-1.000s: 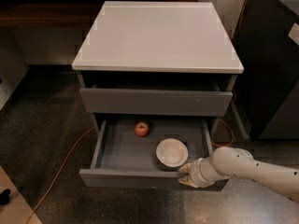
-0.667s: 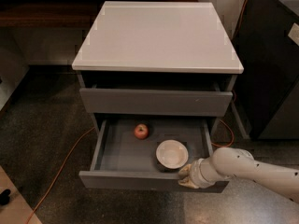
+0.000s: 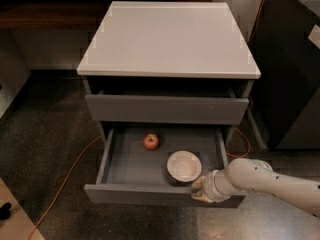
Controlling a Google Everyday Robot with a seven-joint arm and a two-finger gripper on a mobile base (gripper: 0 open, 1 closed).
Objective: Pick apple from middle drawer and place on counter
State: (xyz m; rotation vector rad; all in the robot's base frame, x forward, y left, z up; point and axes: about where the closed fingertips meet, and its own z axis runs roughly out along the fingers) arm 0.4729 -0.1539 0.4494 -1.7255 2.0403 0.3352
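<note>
The apple (image 3: pixel 151 141), small and red, lies on the floor of the middle drawer (image 3: pixel 145 195), toward its back and left of centre. The drawer is pulled out wide. My gripper (image 3: pixel 199 190) is at the drawer's front edge on the right, just in front of a white bowl and well to the right of the apple, not touching it. The white arm reaches in from the lower right. The counter (image 3: pixel 167 39) is the white slab on top of the cabinet, and nothing stands on it.
A white bowl (image 3: pixel 184 166) sits in the drawer's front right part, between my gripper and the apple. The upper drawer front (image 3: pixel 165 109) is shut above. A dark cabinet (image 3: pixel 295 64) stands at the right. An orange cable (image 3: pixel 65 184) runs across the floor at the left.
</note>
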